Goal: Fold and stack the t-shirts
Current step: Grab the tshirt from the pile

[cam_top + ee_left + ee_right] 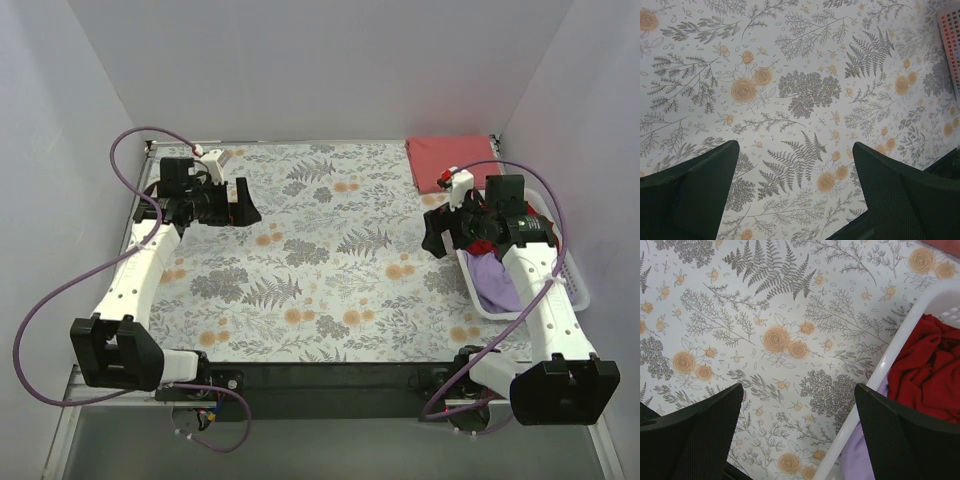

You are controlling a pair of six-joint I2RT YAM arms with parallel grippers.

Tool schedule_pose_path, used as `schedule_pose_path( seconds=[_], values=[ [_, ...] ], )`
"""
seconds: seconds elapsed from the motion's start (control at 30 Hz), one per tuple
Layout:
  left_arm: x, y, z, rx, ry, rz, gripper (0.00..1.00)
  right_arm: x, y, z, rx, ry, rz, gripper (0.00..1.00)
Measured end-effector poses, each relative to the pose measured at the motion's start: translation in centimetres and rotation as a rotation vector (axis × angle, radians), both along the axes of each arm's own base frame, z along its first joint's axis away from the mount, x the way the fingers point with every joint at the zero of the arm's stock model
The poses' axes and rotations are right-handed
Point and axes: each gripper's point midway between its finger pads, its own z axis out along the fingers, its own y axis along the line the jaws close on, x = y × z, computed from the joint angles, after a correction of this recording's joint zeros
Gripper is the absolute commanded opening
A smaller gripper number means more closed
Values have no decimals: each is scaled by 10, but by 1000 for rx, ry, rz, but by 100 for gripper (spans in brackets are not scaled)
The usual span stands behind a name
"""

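Above floral cloth (pixel 320 250), left claw (pixel 795 145) & right claw (pixel 799 386) released — crimson t-shirt (pixel 930 365) crumpled.

Light: bright, even and diffuse. It appears to reach you from overhead, though the source sits outside every view.
Shadows: none distinct from the left gripper (pixel 248 205) and right gripper (pixel 433 232) on the floral cloth (pixel 320 270).
Exposure: walls (pixel 300 60) wash to pale lavender; basket rim (pixel 890 352) is nearly blown white.
Focus: your cloth print is crisp in all three views.
Wrist views: fingers (pixel 900 435) read almost black, with their mesh faintly legible.
Crimson t-shirt (pixel 932 370): saturated, folds deeply shaded.
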Motion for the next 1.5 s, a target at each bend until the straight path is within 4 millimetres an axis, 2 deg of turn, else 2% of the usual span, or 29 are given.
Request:
schedule_pose_path(
  seconds=[0.1,0.27,0.33,0.4,0.5,0.67,0.8,0.93,1.17,1.33,1.43,1.5],
  values=[
    [11,-1,11,11,-15,-22,98,13,-2,16,-17,-19,-2,98],
    [33,-9,34,-11,-33,-67,98,52,-14,44,-82,-62,-28,98],
    [39,-12,36,-21,-28,-77,98,66,-27,48,-107,-56,-67,98],
    [41,-13,35,-24,-17,-76,98,76,-48,48,-128,-32,-124,98],
    [41,-12,33,-30,-3,-71,98,91,-90,41,-166,-1,-221,98],
    [40,-14,34,-48,6,-74,98,101,-167,5,-207,121,-380,99],
    [43,-15,32,-50,13,-73,98,102,-204,-28,-211,224,-444,98],
    [44,-15,29,-50,20,-73,98,112,-216,-49,-201,278,-455,98],
    [49,-15,19,-49,46,-72,98,142,-227,-69,-188,297,-465,99],
    [51,-15,13,-48,62,-71,98,142,-224,-91,-173,344,-459,98],
    [51,-15,12,-48,66,-71,98,136,-217,-105,-163,371,-445,92],
    [51,-15,12,-48,65,-71,98,130,-212,-114,-158,389,-434,78]
  ],
)
